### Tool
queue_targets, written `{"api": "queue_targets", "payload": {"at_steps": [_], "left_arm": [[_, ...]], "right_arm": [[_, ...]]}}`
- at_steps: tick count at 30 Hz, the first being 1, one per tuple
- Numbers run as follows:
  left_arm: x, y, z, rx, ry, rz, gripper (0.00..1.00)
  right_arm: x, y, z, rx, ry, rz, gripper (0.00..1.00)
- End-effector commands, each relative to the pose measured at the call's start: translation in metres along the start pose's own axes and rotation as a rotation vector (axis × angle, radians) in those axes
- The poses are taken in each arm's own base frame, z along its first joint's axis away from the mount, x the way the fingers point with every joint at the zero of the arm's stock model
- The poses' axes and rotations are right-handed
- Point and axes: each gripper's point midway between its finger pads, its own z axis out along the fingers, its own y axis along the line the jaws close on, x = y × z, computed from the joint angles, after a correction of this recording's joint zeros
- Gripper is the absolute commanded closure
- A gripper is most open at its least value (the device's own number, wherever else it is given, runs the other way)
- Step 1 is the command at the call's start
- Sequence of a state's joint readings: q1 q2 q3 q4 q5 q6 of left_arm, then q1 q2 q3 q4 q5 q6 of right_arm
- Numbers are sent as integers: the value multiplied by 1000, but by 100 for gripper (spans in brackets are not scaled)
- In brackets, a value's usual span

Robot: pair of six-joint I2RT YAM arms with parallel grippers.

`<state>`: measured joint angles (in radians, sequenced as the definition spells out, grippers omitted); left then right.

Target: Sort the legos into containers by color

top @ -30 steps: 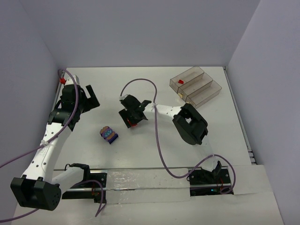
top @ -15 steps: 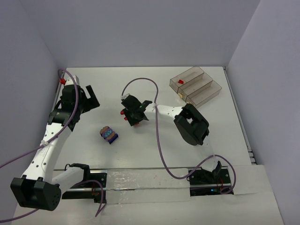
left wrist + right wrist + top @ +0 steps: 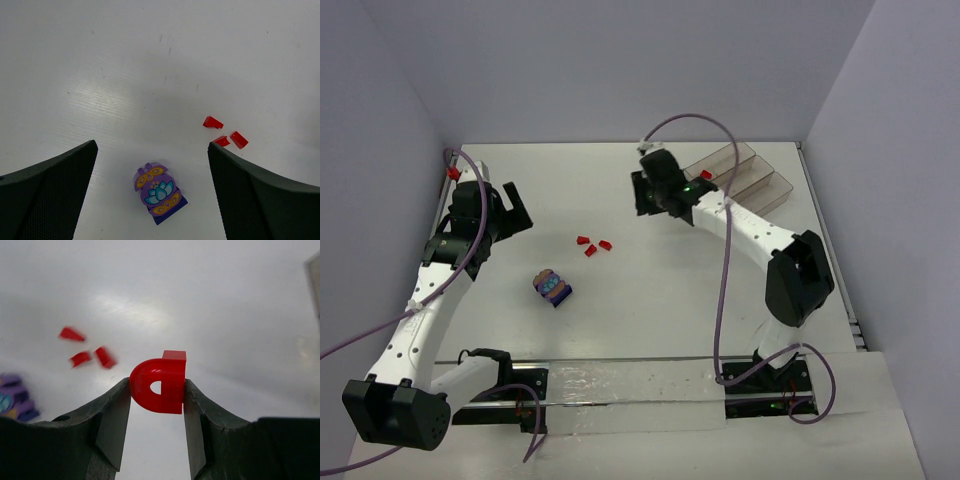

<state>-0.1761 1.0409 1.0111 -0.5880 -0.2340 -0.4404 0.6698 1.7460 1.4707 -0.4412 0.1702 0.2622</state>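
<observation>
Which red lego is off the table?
The arched lego, pinched in the right gripper. The other three, the red wedges, lie loose on the table.

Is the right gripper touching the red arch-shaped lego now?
Touching. The right wrist view shows the red arch-shaped lego clamped in the right gripper, with no gap on either side.

A white desk (image 3: 650,300), faintly ridged and lightly scuffed, is boxed in by plain pale-lavender walls (image 3: 620,60) on three sides. A glossy strip (image 3: 630,385) runs along its near edge.
</observation>
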Motion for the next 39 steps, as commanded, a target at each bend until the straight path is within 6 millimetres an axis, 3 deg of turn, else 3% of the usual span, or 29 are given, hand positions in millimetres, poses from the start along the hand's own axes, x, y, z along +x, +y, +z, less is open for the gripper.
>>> {"api": "queue_targets", "payload": {"at_steps": [1,7,15,19,28,33,39], "left_arm": [[-8,-3,-5,19,-31,0,1],[-11,-3,-5,14,-34,3,1],[-5,-2,-1,6,-12,3,1],[-9,-3,-2,2,-17,4,1],[-15,-1,-3,-17,-20,22,1],[-17,-2,-5,-12,-25,16,1],[-17,-3,-8,0,-29,5,1]], "right_arm": [[-16,-87,-1,176,-34,215,69],[-36,-175,8,336,-78,382,69],[-56,-234,43,406,-77,460,68],[-68,-251,57,435,-75,470,66],[-74,-279,86,471,-52,459,56],[-76,-280,86,463,-48,448,30],[-96,-269,65,420,-86,423,27]]}}
